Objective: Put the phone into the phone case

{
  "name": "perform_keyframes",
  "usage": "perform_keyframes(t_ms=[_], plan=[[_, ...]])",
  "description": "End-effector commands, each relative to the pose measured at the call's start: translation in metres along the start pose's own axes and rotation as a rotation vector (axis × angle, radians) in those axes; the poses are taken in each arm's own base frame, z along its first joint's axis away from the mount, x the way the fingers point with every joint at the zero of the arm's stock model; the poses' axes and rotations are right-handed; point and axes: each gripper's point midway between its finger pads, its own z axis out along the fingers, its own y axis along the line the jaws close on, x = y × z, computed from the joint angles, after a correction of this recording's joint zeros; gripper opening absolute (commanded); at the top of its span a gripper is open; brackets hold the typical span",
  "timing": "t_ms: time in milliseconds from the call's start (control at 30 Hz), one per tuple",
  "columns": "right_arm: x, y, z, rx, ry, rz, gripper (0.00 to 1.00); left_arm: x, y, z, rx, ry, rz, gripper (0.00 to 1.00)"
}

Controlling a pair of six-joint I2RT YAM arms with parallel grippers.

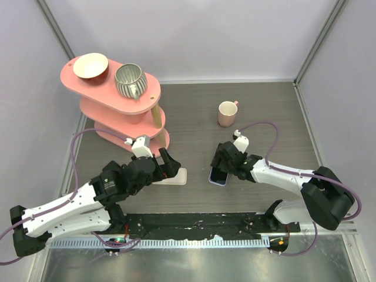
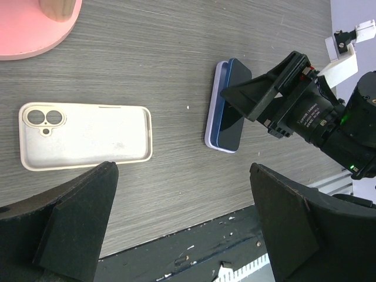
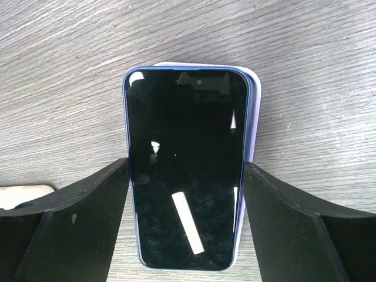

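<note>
Top view, phone: I am seeing the phone (image 1: 217, 177) lying on the table (image 1: 270, 117), under the right gripper (image 1: 221, 168) and well apart from the case (image 1: 177, 177).
Top view, left arm: the left gripper (image 1: 167, 164) is hovering well above the case's near end.
Left wrist, case: the cream case is lying hollow side up with nothing in it. My left fingers (image 2: 76, 223) are standing spread wide and gripping nothing.
Left wrist, phone: it is resting screen up on a lilac backing (image 2: 211, 114), slightly offset from it. This is possibly another case; I cannot tell.
Right wrist, grip: the right fingers (image 3: 76, 217) are standing open along both long sides of the phone, not pinching it across its width.
Progress: I am judging that the phone is not yet gripped or brought over. Carrying it across, lining it up and pressing it into the case are all left.
</note>
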Motion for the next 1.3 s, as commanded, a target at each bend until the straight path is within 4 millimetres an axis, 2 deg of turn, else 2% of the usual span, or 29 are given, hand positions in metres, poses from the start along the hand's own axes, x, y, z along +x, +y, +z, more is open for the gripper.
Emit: perform_keyframes(t_ms=[0, 167, 367, 500, 600, 733, 800, 900, 933, 967, 1000, 1067, 1167, 1233, 1267], plan=[[-0.012, 0.004, -0.005, 0.007, -0.051, -0.003, 0.84, -0.013, -0.003, -0.003, -0.005, -0.046, 0.002, 1.00], [-0.021, 0.005, -0.013, 0.026, -0.061, 0.010, 0.89, -0.012, -0.004, -0.002, -0.015, -0.033, 0.026, 1.00], [-0.029, 0.011, -0.028, 0.005, -0.060, 0.044, 0.89, -0.008, -0.010, -0.001, 0.010, -0.007, 0.062, 1.00], [-0.040, 0.013, -0.040, -0.018, -0.081, 0.035, 0.89, 0.005, -0.021, 0.011, 0.029, 0.056, 0.157, 0.97], [-0.048, 0.008, -0.045, -0.033, -0.106, -0.013, 0.86, 0.015, -0.039, 0.015, 0.068, 0.131, 0.225, 0.93], [-0.057, 0.002, -0.052, -0.072, -0.111, -0.039, 0.76, 0.039, -0.062, 0.035, 0.084, 0.215, 0.332, 0.87], [-0.061, -0.005, -0.054, -0.089, -0.103, -0.033, 0.74, 0.045, -0.071, 0.042, 0.095, 0.227, 0.355, 0.84], [-0.057, -0.030, -0.042, -0.124, -0.037, 0.016, 0.72, 0.052, -0.091, 0.058, 0.135, 0.235, 0.343, 0.81], [-0.058, -0.034, -0.041, -0.153, -0.015, 0.039, 0.71, 0.054, -0.096, 0.062, 0.150, 0.241, 0.329, 0.79], [-0.060, -0.030, -0.043, -0.194, -0.019, 0.024, 0.71, 0.063, -0.101, 0.072, 0.167, 0.267, 0.315, 0.78], [-0.056, -0.029, -0.044, -0.225, -0.002, 0.026, 0.71, 0.067, -0.110, 0.072, 0.204, 0.326, 0.279, 0.77], [-0.055, -0.024, -0.046, -0.272, 0.010, 0.041, 0.71, 0.077, -0.108, 0.086, 0.177, 0.356, 0.278, 0.73], [-0.050, -0.028, -0.043, -0.273, 0.017, 0.072, 0.71, 0.087, -0.107, 0.105, 0.152, 0.381, 0.266, 0.69], [-0.042, -0.034, -0.039, -0.267, 0.037, 0.090, 0.71, 0.083, -0.112, 0.113, 0.152, 0.386, 0.235, 0.63], [-0.040, -0.038, -0.038, -0.265, 0.044, 0.105, 0.70, 0.079, -0.109, 0.121, 0.134, 0.381, 0.219, 0.60]])
